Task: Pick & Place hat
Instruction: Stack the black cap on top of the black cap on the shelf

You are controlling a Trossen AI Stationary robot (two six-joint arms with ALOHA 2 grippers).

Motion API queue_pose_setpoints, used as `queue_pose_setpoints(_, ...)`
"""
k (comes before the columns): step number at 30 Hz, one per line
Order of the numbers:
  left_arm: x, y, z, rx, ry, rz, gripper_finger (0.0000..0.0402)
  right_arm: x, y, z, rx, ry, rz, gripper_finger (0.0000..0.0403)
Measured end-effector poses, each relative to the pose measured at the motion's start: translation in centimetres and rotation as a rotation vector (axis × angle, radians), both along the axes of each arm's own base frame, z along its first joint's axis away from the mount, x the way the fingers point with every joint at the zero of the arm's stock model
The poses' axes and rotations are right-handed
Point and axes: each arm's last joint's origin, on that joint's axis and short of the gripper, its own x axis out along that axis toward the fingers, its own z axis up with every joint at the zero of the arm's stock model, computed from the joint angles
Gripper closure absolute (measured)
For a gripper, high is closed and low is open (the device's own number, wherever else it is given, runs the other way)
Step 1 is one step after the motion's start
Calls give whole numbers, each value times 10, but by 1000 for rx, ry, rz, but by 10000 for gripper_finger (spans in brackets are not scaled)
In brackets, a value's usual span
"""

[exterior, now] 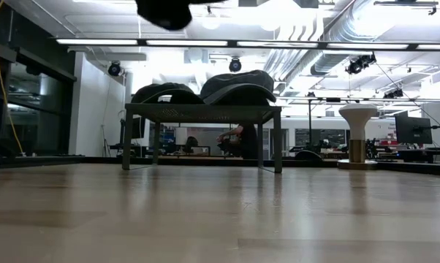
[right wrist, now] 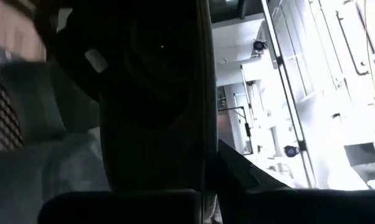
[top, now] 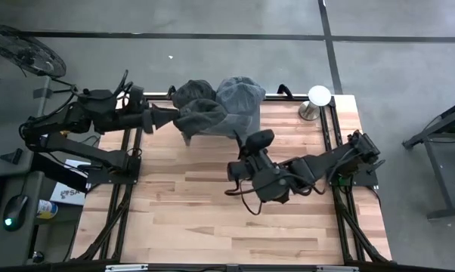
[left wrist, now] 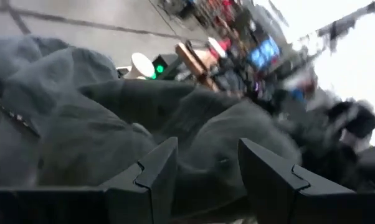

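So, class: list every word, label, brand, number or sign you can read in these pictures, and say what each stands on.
None can be read.
White card beside the table's left edge: print too small to read.
Screens in the room behind: blurred, unreadable.
Hats: no visible label.

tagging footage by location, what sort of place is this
Probably a robotics lab or open workshop: a wooden worktable with arms mounted either side, exposed ceiling ducts and strip lights, and desks with monitors behind.

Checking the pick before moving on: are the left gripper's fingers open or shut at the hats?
Open. In the left wrist view the left gripper's two fingers stand apart, with grey hat fabric visible in the gap; nothing is clamped between them.
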Motion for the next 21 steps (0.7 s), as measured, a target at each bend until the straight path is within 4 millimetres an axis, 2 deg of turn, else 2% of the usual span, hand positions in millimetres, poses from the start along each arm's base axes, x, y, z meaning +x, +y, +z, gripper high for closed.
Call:
queue_pose_setpoints(6,-9,-5,4,315,27,-229,234,-2,13,10,79,-139,75,395)
queue_pose_setpoints(11,-20,-10,6,402,-14,-389,234,-1,15,17,179,-301,117,395)
queue_pose_setpoints(21,-56,-12,14,647,-117,-472,234,-1,14,27,304,-517,139,395)
